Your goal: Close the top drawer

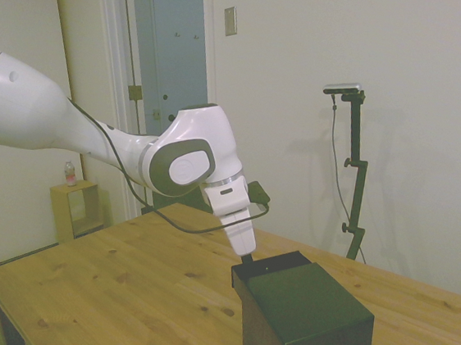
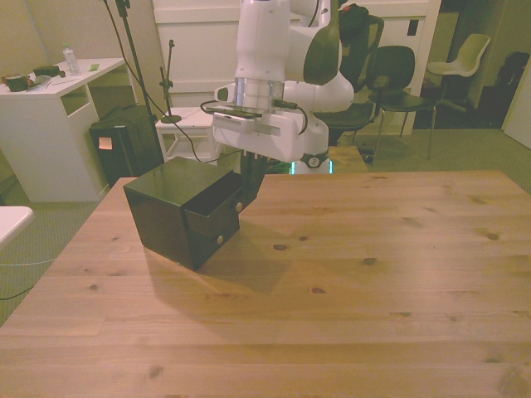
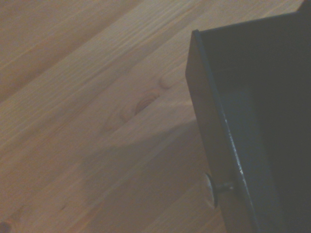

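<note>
so the big wooden table (image 2: 373,274) takes up most of the shot, pale pine-looking planks with darker knots and clear grain, matte finish. no brand, label or readable writing on anything here. the white arm (image 1: 54,121) is smooth glossy plastic with rounded joints and a grey ring at the wrist, a thin black cable looping under it. the black cabinet (image 2: 170,211) is a plain glossy box with sharp corners, sitting toward the front view's left of the table. the top drawer (image 2: 214,201) is still pulled out a bit from the cabinet front, flat dark panel with a small round pale knob (image 2: 239,206), and the wrist view shows its thin shiny front edge (image 3: 214,126) and hollow dark inside. the gripper (image 2: 250,184) sits right against the drawer front, dark fingers pointing down, and honestly i cannot tell whether they are spread or closed. the lower panel has its own little knob (image 2: 221,240).
</note>
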{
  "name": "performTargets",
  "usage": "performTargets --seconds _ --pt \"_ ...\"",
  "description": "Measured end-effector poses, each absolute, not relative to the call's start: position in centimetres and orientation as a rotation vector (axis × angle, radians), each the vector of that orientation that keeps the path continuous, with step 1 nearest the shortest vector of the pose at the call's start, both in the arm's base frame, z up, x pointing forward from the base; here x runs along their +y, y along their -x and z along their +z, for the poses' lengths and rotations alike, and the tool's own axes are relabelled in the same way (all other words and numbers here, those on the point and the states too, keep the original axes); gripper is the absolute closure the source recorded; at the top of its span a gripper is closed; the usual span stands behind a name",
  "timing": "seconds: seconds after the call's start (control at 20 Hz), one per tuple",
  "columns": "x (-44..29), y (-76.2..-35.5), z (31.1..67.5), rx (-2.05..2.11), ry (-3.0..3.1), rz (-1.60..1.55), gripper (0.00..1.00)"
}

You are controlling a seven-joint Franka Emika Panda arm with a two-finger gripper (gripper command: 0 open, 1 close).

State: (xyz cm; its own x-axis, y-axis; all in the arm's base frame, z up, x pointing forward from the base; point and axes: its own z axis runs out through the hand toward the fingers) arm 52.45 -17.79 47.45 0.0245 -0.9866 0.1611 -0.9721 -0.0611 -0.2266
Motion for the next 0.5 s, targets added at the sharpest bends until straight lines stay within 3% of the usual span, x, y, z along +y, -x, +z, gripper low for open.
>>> performTargets --seconds 0.5 --pt "-19.7 -51.8 47.6 2.281 2.182 -0.323 1.00"
